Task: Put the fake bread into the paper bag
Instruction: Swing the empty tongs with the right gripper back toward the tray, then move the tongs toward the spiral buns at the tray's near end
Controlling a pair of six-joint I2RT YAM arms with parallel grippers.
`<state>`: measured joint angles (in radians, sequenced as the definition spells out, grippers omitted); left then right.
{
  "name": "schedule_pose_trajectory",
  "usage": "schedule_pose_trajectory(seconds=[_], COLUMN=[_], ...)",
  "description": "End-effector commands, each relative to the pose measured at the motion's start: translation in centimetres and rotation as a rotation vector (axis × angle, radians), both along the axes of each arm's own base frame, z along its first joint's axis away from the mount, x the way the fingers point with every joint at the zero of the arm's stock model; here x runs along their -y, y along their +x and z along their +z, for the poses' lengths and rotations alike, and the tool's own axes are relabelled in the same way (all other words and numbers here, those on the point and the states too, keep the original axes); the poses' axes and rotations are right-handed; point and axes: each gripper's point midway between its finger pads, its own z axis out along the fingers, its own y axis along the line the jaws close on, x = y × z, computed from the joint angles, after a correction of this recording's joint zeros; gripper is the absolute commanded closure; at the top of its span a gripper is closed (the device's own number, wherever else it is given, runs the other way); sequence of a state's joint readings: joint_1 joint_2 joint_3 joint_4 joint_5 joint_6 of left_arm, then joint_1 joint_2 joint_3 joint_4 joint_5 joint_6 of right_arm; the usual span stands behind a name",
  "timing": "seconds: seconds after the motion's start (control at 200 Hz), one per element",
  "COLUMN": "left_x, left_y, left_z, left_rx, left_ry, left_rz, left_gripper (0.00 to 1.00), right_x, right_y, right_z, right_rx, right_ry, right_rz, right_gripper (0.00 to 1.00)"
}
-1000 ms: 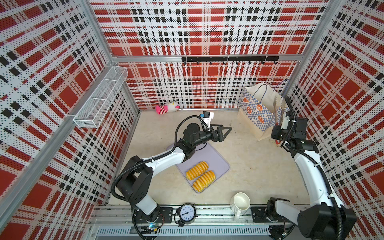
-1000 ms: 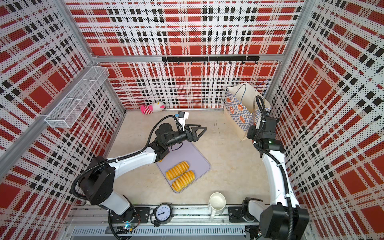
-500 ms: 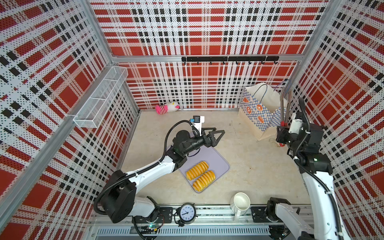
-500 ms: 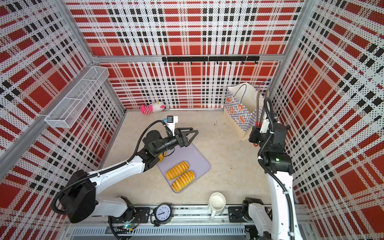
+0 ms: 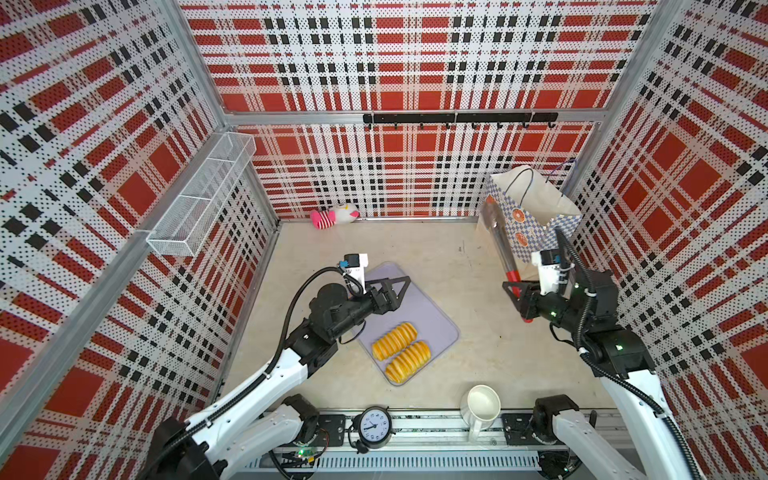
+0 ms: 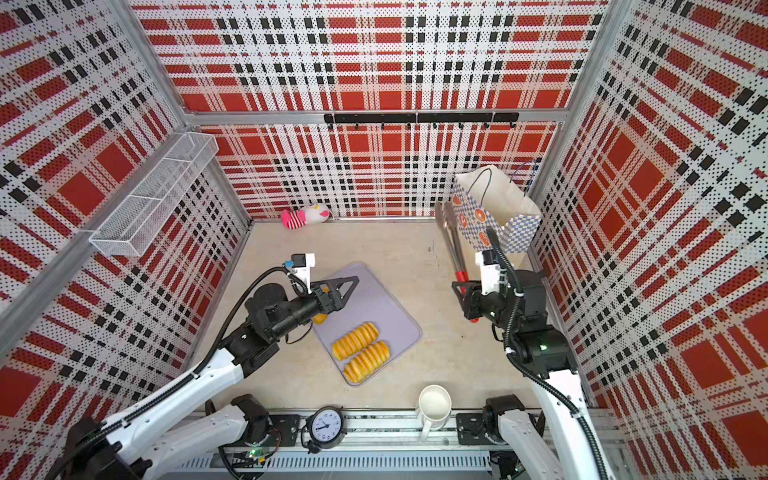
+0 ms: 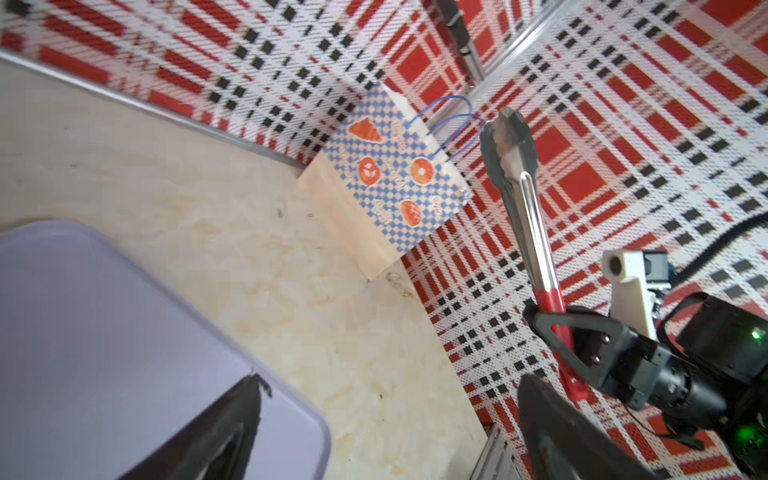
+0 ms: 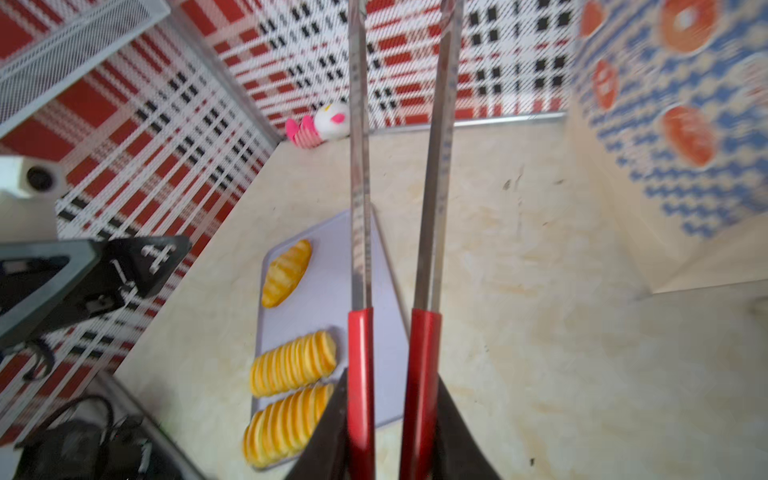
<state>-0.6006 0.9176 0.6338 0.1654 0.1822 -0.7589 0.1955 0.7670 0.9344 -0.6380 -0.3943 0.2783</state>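
right gripper (image 5: 516,300): clamped on the red handles of the tongs (image 7: 525,199); their empty tips stand slightly apart and point up past the hand.
left gripper (image 5: 400,289): jaws wide apart, holding nothing, hovering above the far end of the tray (image 5: 432,311).
fake bread (image 5: 395,341): two ridged loaves side by side on the tray, below the left gripper, well apart from the right one; a third loaf (image 8: 286,272) lies under the left arm.
paper bag (image 5: 524,227): upright, mouth open, just beyond the right gripper.
step: probably fetching the next loaf.
next move: lower the tips astride one loaf and squeeze gently; the gloss may slip.
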Motion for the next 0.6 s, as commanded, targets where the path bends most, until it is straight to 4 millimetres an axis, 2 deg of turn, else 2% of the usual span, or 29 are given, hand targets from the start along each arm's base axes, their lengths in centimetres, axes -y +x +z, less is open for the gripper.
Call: schedule_pose_trajectory(seconds=[0.0,0.165,0.316,0.421,0.596], left_x=[-2.2,-5.0,-7.3,-8.6,-10.7], left_y=[-0.4,-0.8,-1.3,-1.5,-1.5], left_z=[-2.3,-5.5,-8.0,-9.3,-11.1], left_rx=[-0.11,-0.232,-0.326,-0.373,-0.457], left_ry=[0.021,0.132,0.194,0.225,0.285], left_rz=[0.065,0.15,0.207,0.234,0.271], left_gripper=[0.02,0.02,0.02,0.02,0.02], right_x=[-3.0,-7.2,-10.1,-10.8,-11.2], right_y=[0.0,-0.7,-1.4,-1.6,-1.8], right_z=[-1.3,-4.6,-7.4,-9.0,-10.5], right_rx=[-0.024,-0.124,-0.234,-0.306,-0.365], right_ry=[-0.015,-0.1,-0.092,-0.095,-0.124], right_rz=[0.101,0.224,0.312,0.336,0.355], right_gripper=[0.74,0.73,0.72,0.71,0.71])
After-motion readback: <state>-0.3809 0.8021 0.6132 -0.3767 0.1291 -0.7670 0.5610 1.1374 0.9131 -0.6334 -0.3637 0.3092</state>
